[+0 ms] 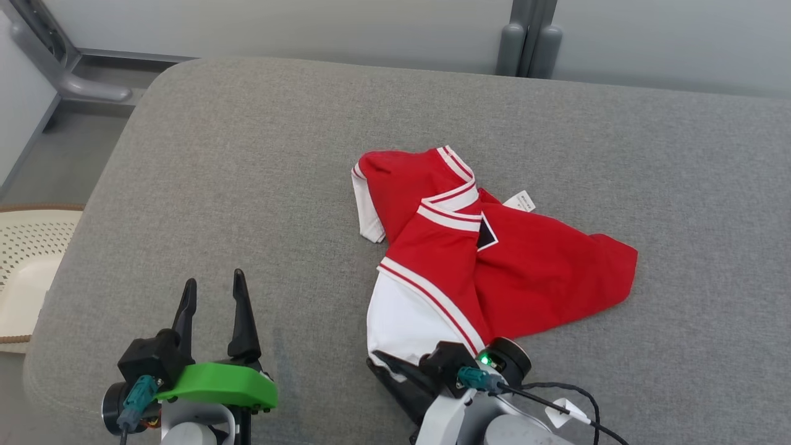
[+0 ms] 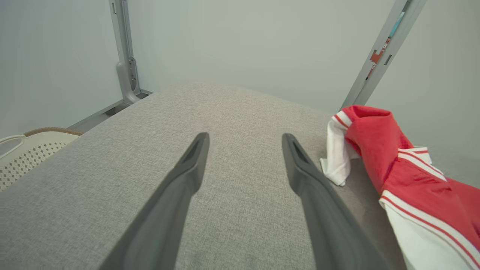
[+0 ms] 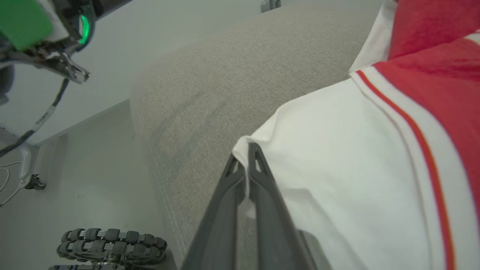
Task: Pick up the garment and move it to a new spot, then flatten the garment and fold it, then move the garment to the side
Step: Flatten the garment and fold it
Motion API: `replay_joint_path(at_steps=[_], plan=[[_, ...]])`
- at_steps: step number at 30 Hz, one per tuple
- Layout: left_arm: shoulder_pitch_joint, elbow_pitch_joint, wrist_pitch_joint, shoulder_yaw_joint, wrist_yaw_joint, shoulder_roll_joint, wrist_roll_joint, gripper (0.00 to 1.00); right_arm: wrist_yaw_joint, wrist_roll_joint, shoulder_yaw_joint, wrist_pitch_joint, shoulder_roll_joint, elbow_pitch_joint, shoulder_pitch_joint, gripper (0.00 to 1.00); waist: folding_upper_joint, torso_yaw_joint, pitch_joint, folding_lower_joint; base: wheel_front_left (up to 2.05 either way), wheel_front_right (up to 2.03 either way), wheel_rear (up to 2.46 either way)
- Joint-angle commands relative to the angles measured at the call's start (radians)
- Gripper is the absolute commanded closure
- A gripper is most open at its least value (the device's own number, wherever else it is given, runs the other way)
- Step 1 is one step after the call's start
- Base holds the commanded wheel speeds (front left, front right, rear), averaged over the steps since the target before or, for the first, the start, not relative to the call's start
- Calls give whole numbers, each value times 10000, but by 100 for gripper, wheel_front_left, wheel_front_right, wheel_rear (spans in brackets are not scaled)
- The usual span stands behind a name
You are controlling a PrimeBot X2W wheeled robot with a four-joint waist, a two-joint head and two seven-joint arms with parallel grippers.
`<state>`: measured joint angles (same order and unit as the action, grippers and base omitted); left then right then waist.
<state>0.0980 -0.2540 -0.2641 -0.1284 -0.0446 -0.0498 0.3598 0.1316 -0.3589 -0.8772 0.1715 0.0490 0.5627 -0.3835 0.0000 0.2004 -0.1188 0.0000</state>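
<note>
A crumpled red garment (image 1: 488,259) with white panels and red-and-white trim lies on the grey cushion (image 1: 247,185), right of centre. My right gripper (image 1: 378,361) sits at its near white corner; in the right wrist view the gripper (image 3: 245,163) is shut on that white edge (image 3: 337,168). My left gripper (image 1: 213,296) stands open over bare cushion at the lower left, apart from the cloth. In the left wrist view the gripper (image 2: 245,150) has nothing between its fingers, and the garment (image 2: 397,168) lies to its right.
A pale perforated basket (image 1: 28,259) sits on the floor beyond the cushion's left edge. Grey frame posts (image 1: 528,40) stand behind the cushion. A small white tag (image 1: 520,201) sticks out of the garment. The robot's wheel (image 3: 108,243) is below the cushion's near edge.
</note>
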Motion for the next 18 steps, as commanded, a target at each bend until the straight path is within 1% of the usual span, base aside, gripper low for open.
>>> replay_joint_path(at_steps=[1, 3, 5, 7, 9, 11, 18], plan=[[-44, 40, -2, 17, -57, -16, 41, 0, -19, -179, -138, 165, 27, 16, -163, 0, 0, -8, 5, 0, 0, 0, 0], [-77, 26, -2, 4, -37, -16, 14, 0, -19, -399, -230, 350, 32, -11, -215, 0, 0, -120, 80, 0, 0, 0, 0], [-115, 8, -2, 10, 5, -17, -58, 0, -19, -486, -112, 519, 33, -42, -264, 0, 0, -276, 177, 0, 0, 0, 0], [-190, 15, -2, -24, 10, -17, -95, 0, -19, -520, 237, 675, 32, -83, -304, 0, 0, -451, 286, 0, 0, 0, 0], [-255, 19, -2, -67, 28, -17, -128, 0, -19, -435, 823, 793, 35, -99, -269, 0, 0, -628, 388, 0, 0, 0, 0], [-294, 31, -4, -123, 31, -17, -139, 0, -19, -139, 1613, 858, 38, 11, -183, 0, 0, -787, 475, 0, 0, 0, 0], [-417, 85, -2, -384, 43, -19, -195, 0, -19, 1230, 5522, 926, 199, 422, 617, 0, 0, -1101, 609, 0, 0, 0, 0]])
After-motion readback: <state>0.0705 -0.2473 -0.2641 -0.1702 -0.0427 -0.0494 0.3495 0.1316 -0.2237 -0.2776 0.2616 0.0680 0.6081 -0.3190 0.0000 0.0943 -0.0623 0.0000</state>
